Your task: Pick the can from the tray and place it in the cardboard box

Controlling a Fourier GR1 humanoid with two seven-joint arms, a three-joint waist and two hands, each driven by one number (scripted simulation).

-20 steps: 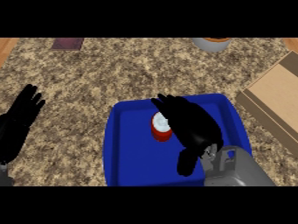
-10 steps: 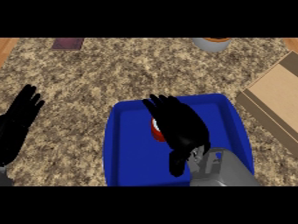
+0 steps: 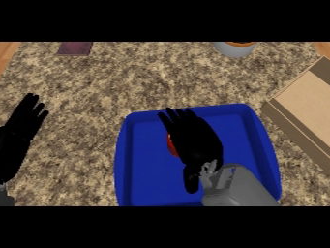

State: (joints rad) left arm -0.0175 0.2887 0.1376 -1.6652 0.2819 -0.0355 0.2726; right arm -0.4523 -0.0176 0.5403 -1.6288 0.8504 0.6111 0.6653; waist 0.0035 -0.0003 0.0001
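A blue tray (image 3: 142,164) lies on the speckled counter at the lower middle of the head view. Inside it stands the red can (image 3: 171,144), of which only a sliver shows at the left edge of my right hand (image 3: 194,143). That hand lies over the can with its fingers stretched toward the tray's far wall and the thumb hanging down near the wrist; it is open. The cardboard box (image 3: 316,116) sits at the right edge, beyond the tray. My left hand (image 3: 14,138) rests open at the far left, fingers up.
A grey pot with an orange rim (image 3: 235,47) stands at the back, right of centre. A dark purple flat object (image 3: 76,47) lies at the back left. Wooden floor shows past the counter's left and right back corners.
My right hand has slid left and toward me over the can, which now is almost wholly hidden. The left hand has not moved.
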